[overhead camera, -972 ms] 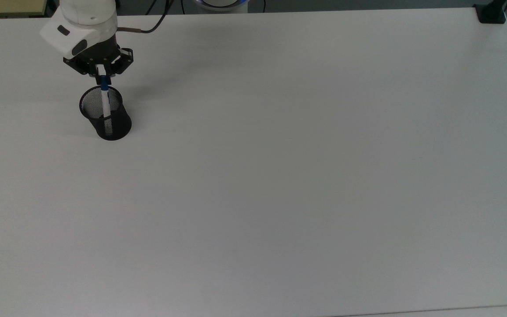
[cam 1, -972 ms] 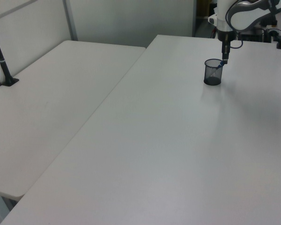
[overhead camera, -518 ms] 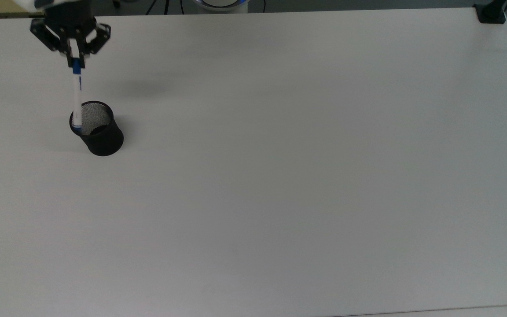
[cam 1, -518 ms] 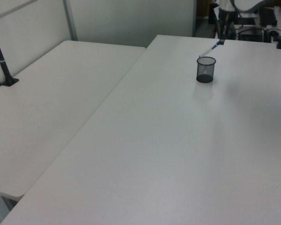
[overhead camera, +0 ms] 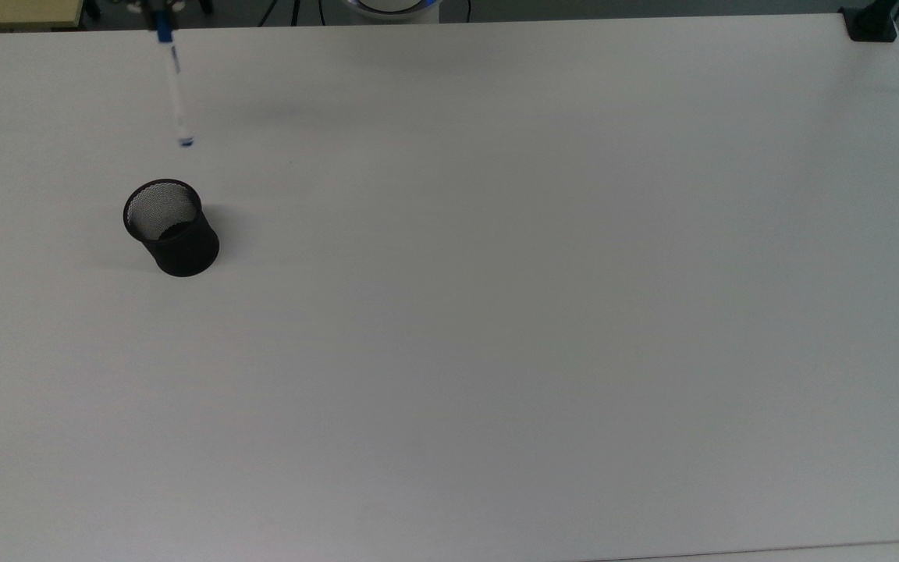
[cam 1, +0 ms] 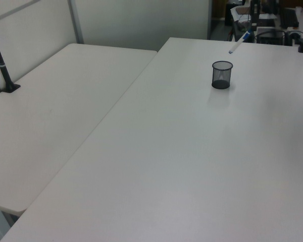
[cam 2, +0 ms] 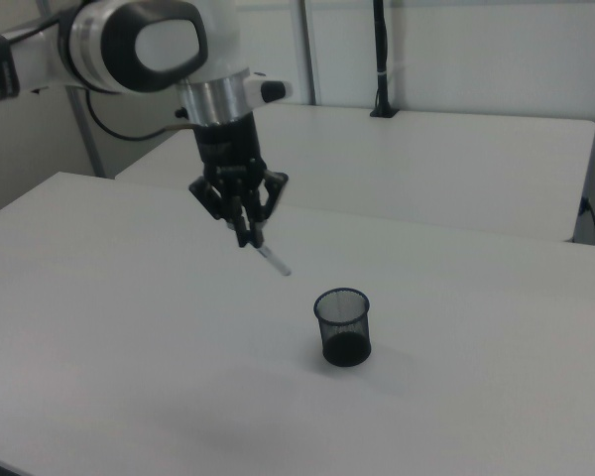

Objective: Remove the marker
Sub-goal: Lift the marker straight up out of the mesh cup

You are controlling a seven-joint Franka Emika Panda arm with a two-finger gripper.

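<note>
Item one: the black two-finger gripper (cam 2: pixel 246 234) on the white arm, which I am holding above the desk, is clamping the blue-capped end of the slim white-barrelled marker pen (cam 2: pixel 272 259). The marker is hanging at a slant, fully clear of the cup, with its small blue end tip lowest.

Item two: the black wire-mesh cup (cam 2: pixel 343 326) is standing upright on the white desk (cam 2: pixel 129 327), near the marker tip but apart from it; the cup is looking empty in the top view (overhead camera: pixel 171 228).

Risk, as I am judging it: the grasp is sitting only on the cap, so the slanted barrel could swing or slip free, or the cap could pull off, dropping the marker (overhead camera: pixel 175 86) onto the desk to roll.
</note>
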